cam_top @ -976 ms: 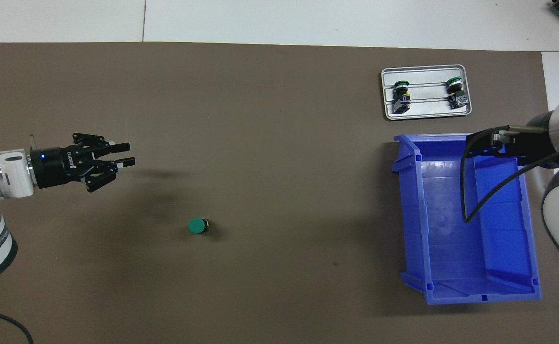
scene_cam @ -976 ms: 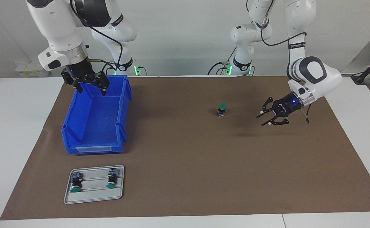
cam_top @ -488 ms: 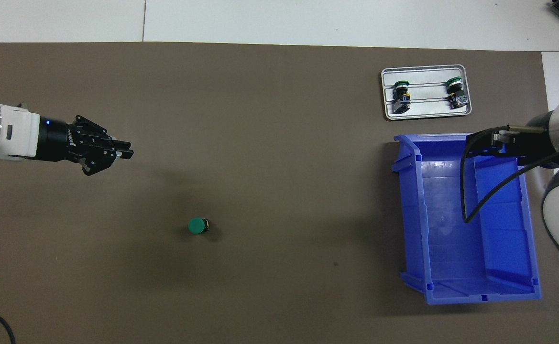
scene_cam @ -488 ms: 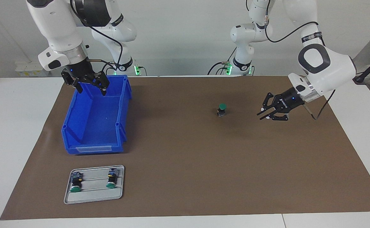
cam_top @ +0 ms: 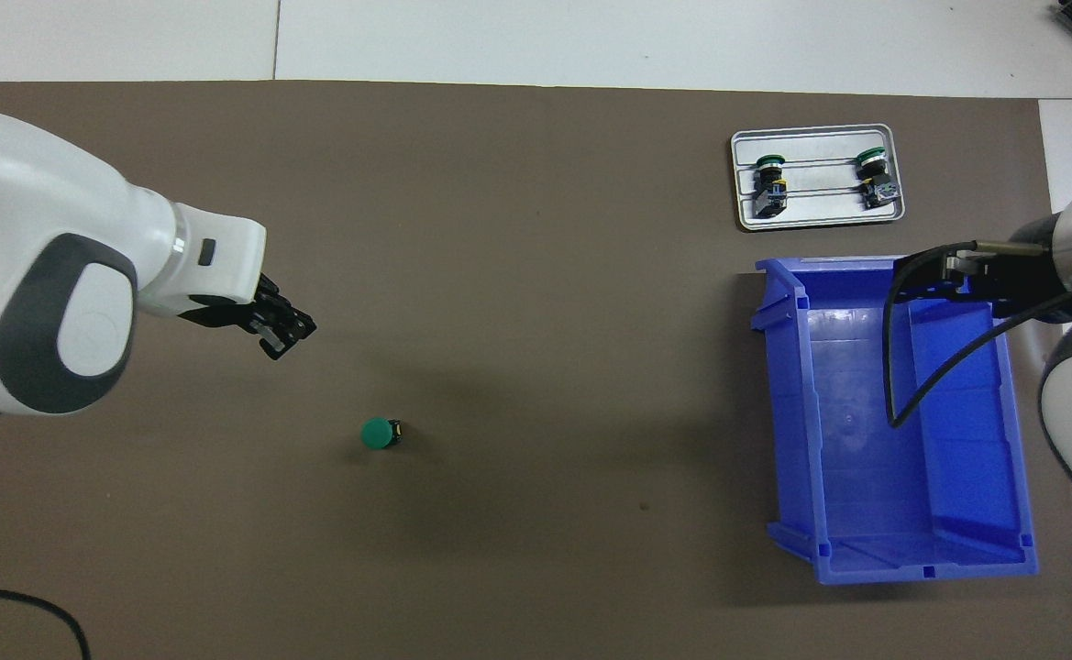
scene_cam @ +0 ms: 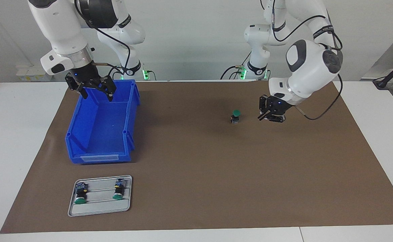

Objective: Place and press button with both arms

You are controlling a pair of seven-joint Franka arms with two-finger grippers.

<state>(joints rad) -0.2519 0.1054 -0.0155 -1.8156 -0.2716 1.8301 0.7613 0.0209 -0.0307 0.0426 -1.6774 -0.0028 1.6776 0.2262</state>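
Observation:
The button (scene_cam: 235, 116) stands upright on the brown mat, green cap up; it also shows in the overhead view (cam_top: 378, 434). My left gripper (scene_cam: 269, 116) hangs well above the mat, beside the button toward the left arm's end. It points down, is shut and empty, and is apart from the button. In the overhead view the left gripper (cam_top: 277, 335) shows under the white wrist. My right gripper (scene_cam: 95, 91) is open and empty over the end of the blue bin (scene_cam: 129, 136) away from the robots; it also shows in the overhead view (cam_top: 922, 275).
A grey tray (scene_cam: 97, 209) holds two more green-capped buttons (scene_cam: 79, 195) lying on their sides. It sits farther from the robots than the bin, at the right arm's end. In the overhead view the tray (cam_top: 820, 218) and bin (cam_top: 902, 555) are seen too.
The left arm has swung its gripper in toward the button and turned it to point down. Its fingers have gone from open to shut. The right arm has not moved.

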